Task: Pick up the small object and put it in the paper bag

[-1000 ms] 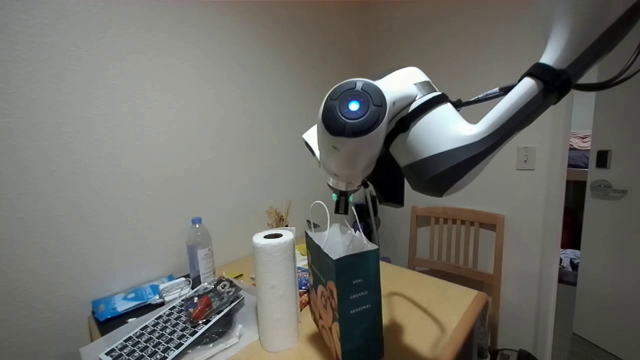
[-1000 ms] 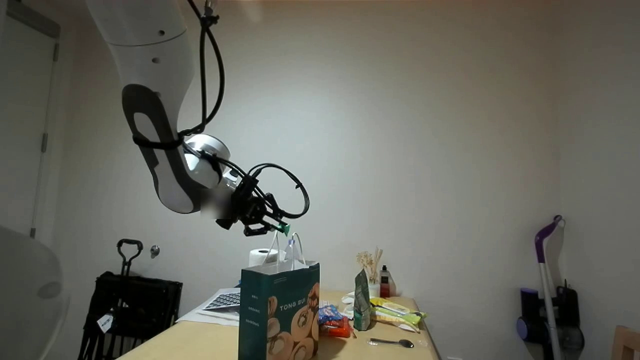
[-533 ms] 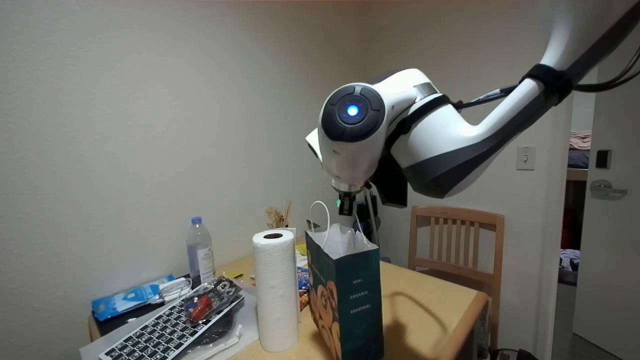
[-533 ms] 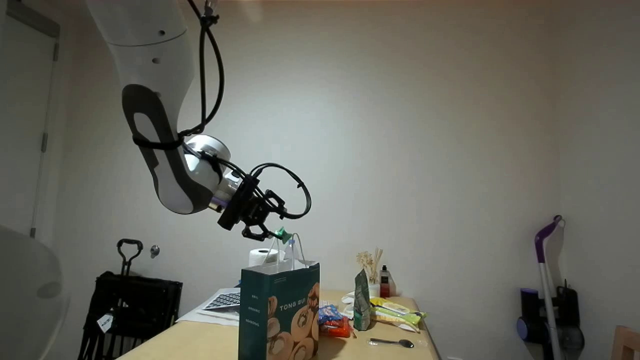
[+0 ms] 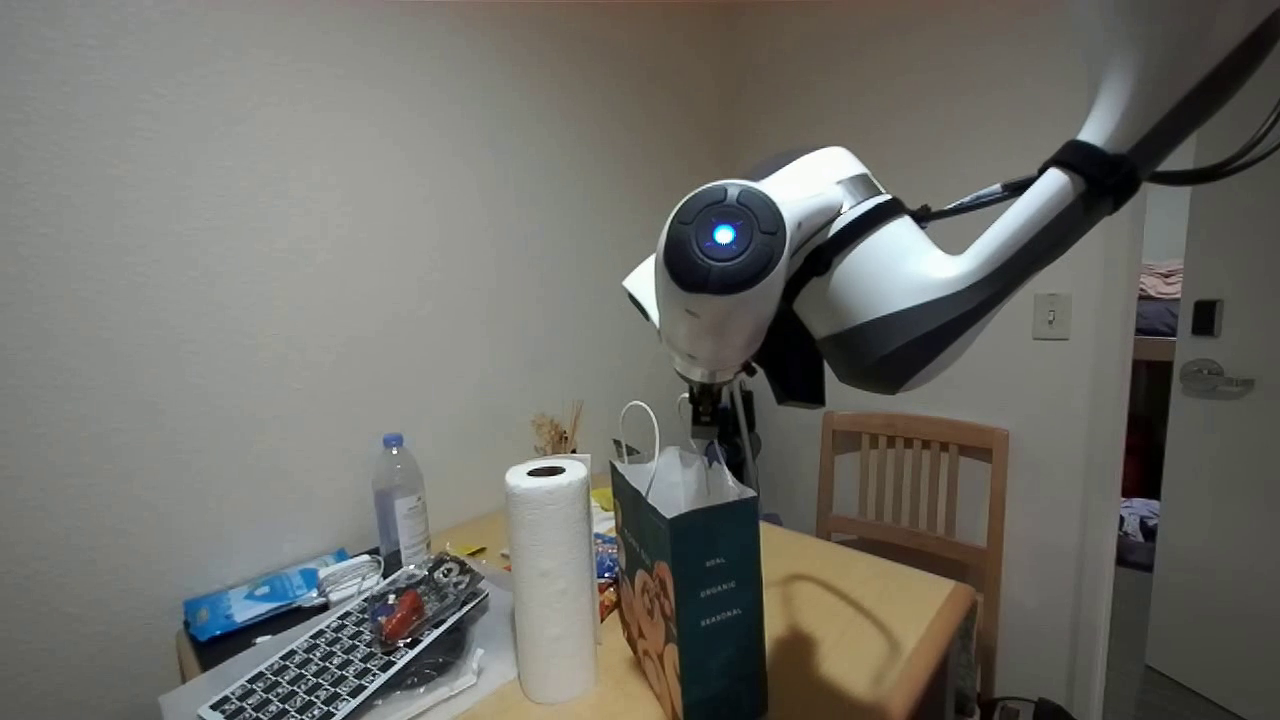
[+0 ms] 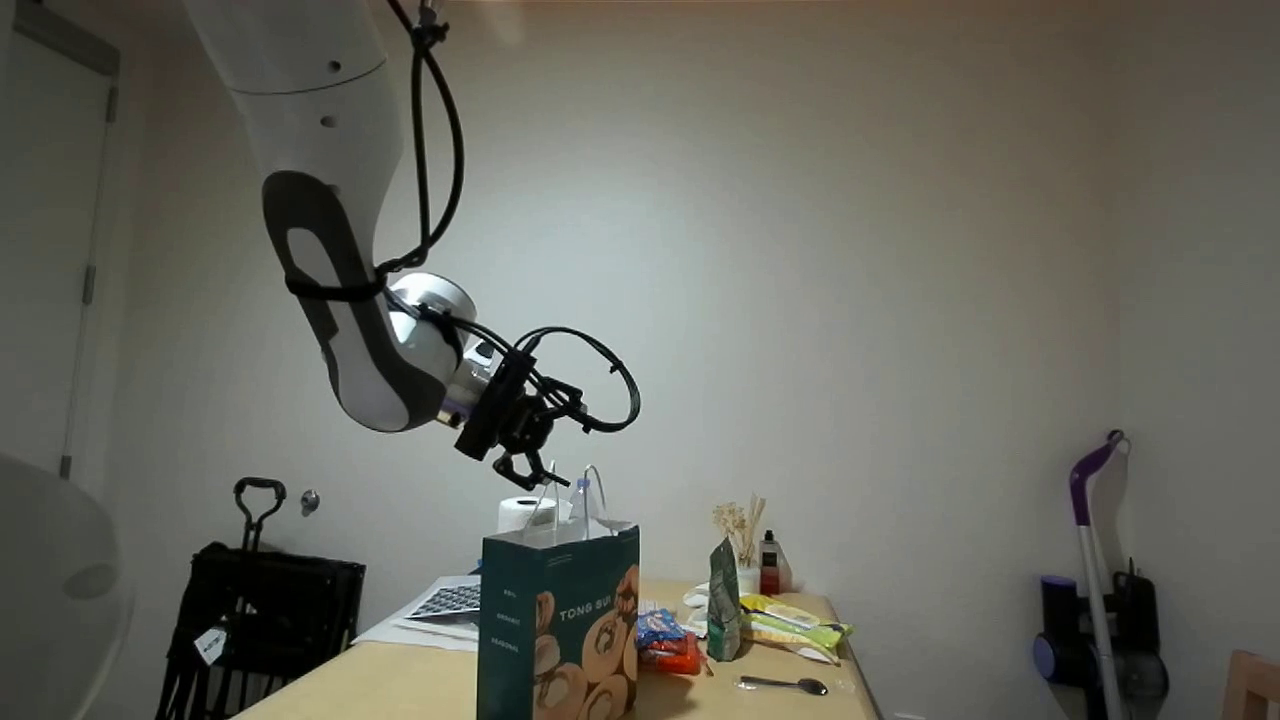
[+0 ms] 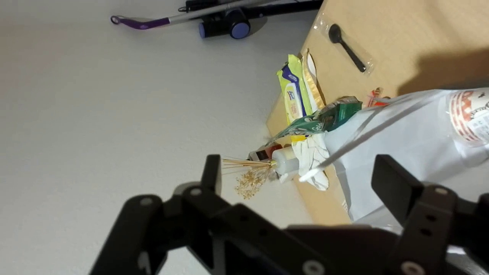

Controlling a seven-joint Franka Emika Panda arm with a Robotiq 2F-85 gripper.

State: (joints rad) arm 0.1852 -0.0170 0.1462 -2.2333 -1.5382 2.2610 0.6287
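Observation:
The paper bag [image 5: 718,600] stands upright on the table, dark teal with white loop handles and a picture of round shapes on one side [image 6: 590,650]. Above its mouth hangs my gripper [image 6: 578,447], beside the handles. From the wrist view the gripper [image 7: 300,166] is open wide, its dark fingers [image 7: 397,187] far apart with nothing held. Past the fingers, the bag's white inside [image 7: 405,149] and a handle [image 7: 344,147] show at the right. The small object is out of view in all current frames.
A paper towel roll [image 5: 552,590] stands close beside the bag. Keyboard [image 5: 340,650] and water bottle [image 5: 400,500] lie further along. Snack packs [image 6: 670,640], a green pouch [image 6: 724,600], a spoon [image 6: 785,685] and a reed diffuser [image 7: 286,160] share the table.
The jaws have spread apart. The small green object between the fingertips earlier has left them and no longer shows. The gripper has stayed at about the same height and shifted a little sideways over the bag.

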